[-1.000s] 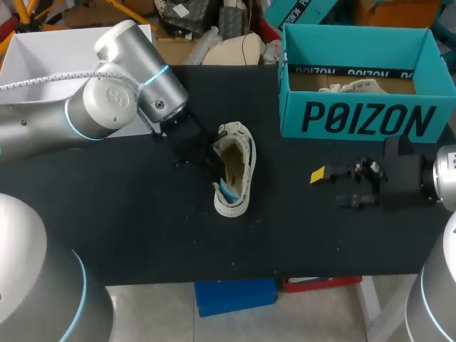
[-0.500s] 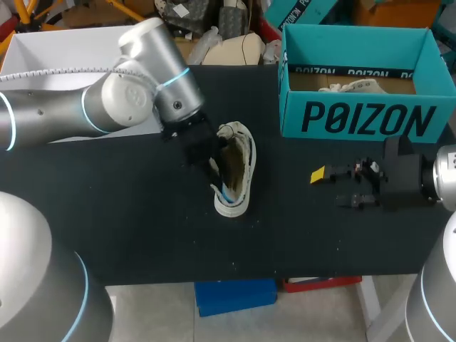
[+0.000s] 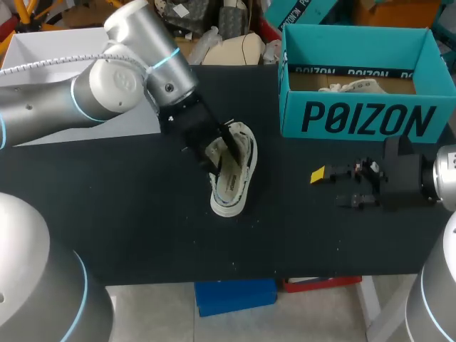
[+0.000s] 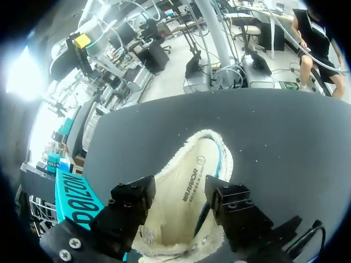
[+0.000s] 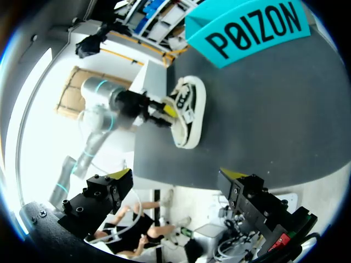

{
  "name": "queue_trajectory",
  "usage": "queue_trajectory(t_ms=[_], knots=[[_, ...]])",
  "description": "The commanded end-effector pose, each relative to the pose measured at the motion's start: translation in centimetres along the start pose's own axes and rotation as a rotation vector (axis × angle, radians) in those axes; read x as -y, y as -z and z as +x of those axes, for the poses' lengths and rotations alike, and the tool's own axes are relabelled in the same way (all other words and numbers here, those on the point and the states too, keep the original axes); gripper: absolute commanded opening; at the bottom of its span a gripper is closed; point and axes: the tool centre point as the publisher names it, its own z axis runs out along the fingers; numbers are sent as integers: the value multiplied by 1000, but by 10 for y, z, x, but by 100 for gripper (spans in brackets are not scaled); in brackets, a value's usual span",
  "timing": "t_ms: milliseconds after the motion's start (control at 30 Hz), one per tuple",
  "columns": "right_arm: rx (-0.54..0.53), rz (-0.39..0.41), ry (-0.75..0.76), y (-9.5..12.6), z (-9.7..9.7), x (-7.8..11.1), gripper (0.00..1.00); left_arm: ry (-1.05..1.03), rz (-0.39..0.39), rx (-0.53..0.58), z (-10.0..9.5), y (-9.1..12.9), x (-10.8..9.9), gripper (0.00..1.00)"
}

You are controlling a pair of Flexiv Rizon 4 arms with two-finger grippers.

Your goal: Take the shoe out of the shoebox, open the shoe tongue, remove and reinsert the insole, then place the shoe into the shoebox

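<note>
A pale shoe (image 3: pixel 233 178) lies on the black table (image 3: pixel 128 228) just left of the frame's centre in the head view, out of the box, sole down, its heel toward the lower edge and its opening facing up. The left arm (image 3: pixel 107 92) comes in from the upper left, and the left gripper (image 3: pixel 222 153) sits over the upper, toe end of the shoe with its fingers reaching down into the opening. In the left wrist view that gripper (image 4: pixel 180 197) has its two black fingers (image 4: pixel 131 194) spread well apart over the shoe (image 4: pixel 211 143), with the cream insole (image 4: pixel 189 183) lying inside the shoe between them; the yellow tips are hidden, and nothing is seen pinched from both sides. The teal shoebox (image 3: pixel 367 117) stands open at the upper right of the head view, well apart from the shoe, with something white (image 3: pixel 354 87) lying inside it. The right gripper (image 3: pixel 332 188) hangs at the right, below the box, fingers apart and holding nothing. In the right wrist view, its yellow-tipped fingers (image 5: pixel 120 175) stand wide, with the shoe (image 5: pixel 191 118) and the shoebox (image 5: pixel 252 27) ahead of them.
</note>
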Motion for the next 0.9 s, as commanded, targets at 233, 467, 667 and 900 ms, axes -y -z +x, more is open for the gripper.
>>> queue_trajectory(t_ms=[233, 467, 667, 900], knots=[[1, 1, 0, 0, 0, 0, 100, -87, -68, -218, 3, 4, 23, 0], [1, 1, 0, 0, 0, 0, 100, -106, -96, -388, 22, -4, 21, 0], [1, 1, 0, 0, 0, 0, 100, -114, -126, -423, 33, -16, 15, 0], [1, 1, 0, 0, 0, 0, 100, -129, -180, -402, 36, -33, 7, 0]])
